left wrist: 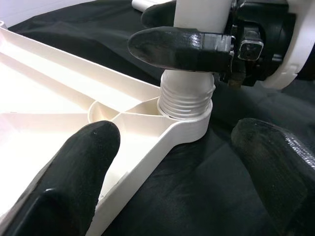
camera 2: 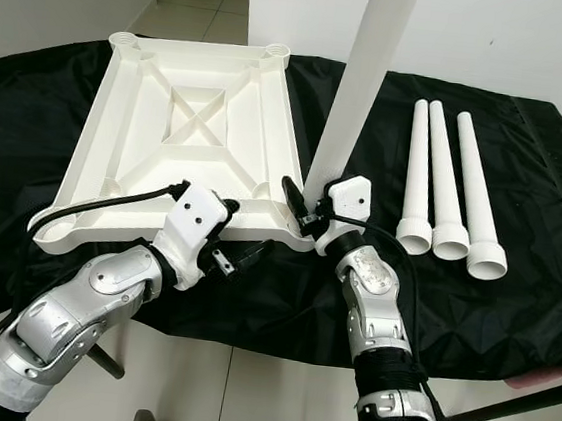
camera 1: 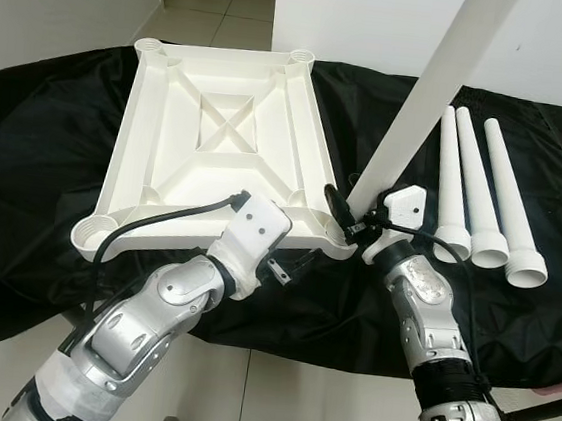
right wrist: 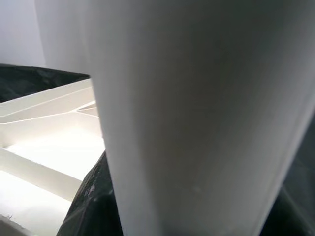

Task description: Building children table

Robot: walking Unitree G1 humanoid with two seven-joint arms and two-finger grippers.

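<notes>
The white table top [camera 1: 219, 134] lies upside down on a black cloth. A white table leg [camera 1: 424, 95] stands upright and slightly tilted, its threaded end [left wrist: 187, 96] sitting in the near right corner socket [left wrist: 189, 125]. My right gripper [camera 1: 346, 212] is shut on the leg just above the threads, one finger [left wrist: 182, 46] pressed across it. The leg [right wrist: 197, 113] looms very close in the right wrist view. My left gripper [camera 1: 290, 267] is open at the table top's near edge by that corner, its fingers [left wrist: 74, 182] wide apart and holding nothing.
Three loose white legs [camera 1: 479, 191] lie side by side on the black cloth [camera 1: 36, 145] at the right, wide ends toward me. The cloth's front edge drops to white tiled floor [camera 1: 272, 391]. A white wall and a doorway are behind.
</notes>
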